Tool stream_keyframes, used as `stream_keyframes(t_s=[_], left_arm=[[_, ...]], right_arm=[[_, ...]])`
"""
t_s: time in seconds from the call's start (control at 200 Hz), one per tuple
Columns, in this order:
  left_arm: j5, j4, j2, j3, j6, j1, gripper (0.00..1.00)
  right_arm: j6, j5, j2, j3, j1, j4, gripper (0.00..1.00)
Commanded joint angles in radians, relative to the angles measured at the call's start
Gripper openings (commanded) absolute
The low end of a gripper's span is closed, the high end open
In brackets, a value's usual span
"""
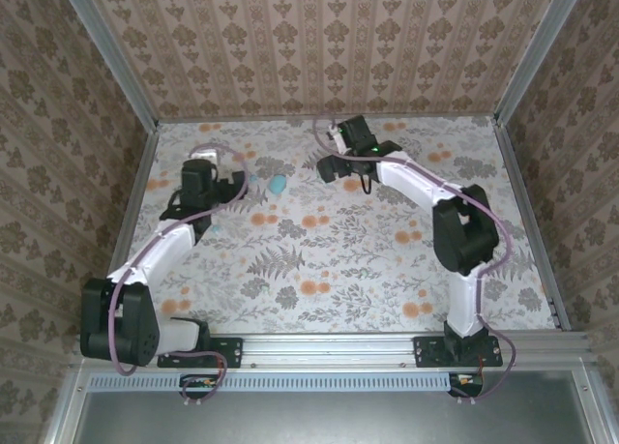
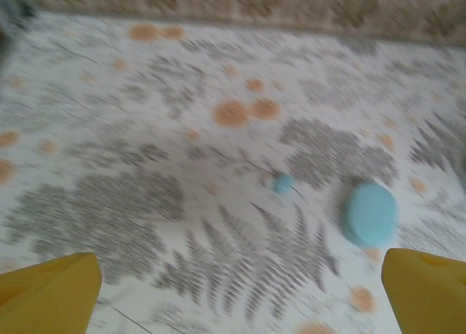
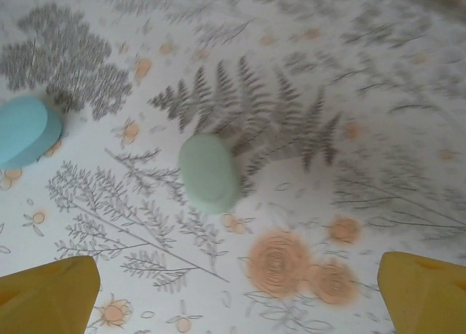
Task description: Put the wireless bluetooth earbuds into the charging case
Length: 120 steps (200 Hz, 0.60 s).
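1. Hands on both robot arms hang released above a white counter (image 1: 368, 270) printed with grey ferns and orange flowers.
2. The left arm (image 1: 164, 246) reaches in from the counter's near-left corner. The right arm (image 1: 464, 231) rises from the near edge on the right and bends toward the far edge.
3. The left hand (image 2: 237, 294) stands wide open and grasps nothing. Its yellow fingertips (image 2: 51, 294) sit at the two lower corners of the left wrist view.
4. One tiny pale light-blue wireless earbud (image 2: 282, 183) lies on the bare counter ahead of the left hand. It is blurred and lies well apart from both fingertips.
5. A teal-blue oval plastic case (image 2: 370, 214) lies near the earbud, on its right in that view, with a strip of counter between them.
6. Seen from above, the teal-blue case lies left of the counter's middle, nearer the far edge than the near edge, between the two hands.
7. The right hand (image 3: 237, 297) is also spread wide and grasps nothing, yellow fingertips (image 3: 51, 297) apart at the bottom of the right wrist view.
8. A mint-green oval plastic case (image 3: 210, 172) lies ahead of the right hand at the foot of a printed fern. It is smooth side up and untouched.
9. The teal-blue case lies at the left border of that same view, apart from the mint-green one.
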<state>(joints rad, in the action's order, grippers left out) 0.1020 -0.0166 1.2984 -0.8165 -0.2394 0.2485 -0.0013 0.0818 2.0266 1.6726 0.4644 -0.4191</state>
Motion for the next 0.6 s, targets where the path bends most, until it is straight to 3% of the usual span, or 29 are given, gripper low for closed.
stream_keyframes(t_s=[0.0, 0.3, 0.595], left_arm=[[-0.04, -0.178, 0.037, -0.057, -0.067, 0.081, 1.0], [-0.254, -0.129, 0.09, -0.056, -0.185, 0.131, 1.0], [-0.338, -0.129, 0.168, -0.103, -0.197, 0.148, 1.0]], right_arm=[[-0.029, 0.018, 0.115, 0.158, 0.024, -0.243, 0.99], [-0.028, 0.04, 0.354, 0.43, 0.04, -0.376, 0.99], [-0.064, 0.054, 0.485, 0.573, 0.034, -0.417, 0.95]])
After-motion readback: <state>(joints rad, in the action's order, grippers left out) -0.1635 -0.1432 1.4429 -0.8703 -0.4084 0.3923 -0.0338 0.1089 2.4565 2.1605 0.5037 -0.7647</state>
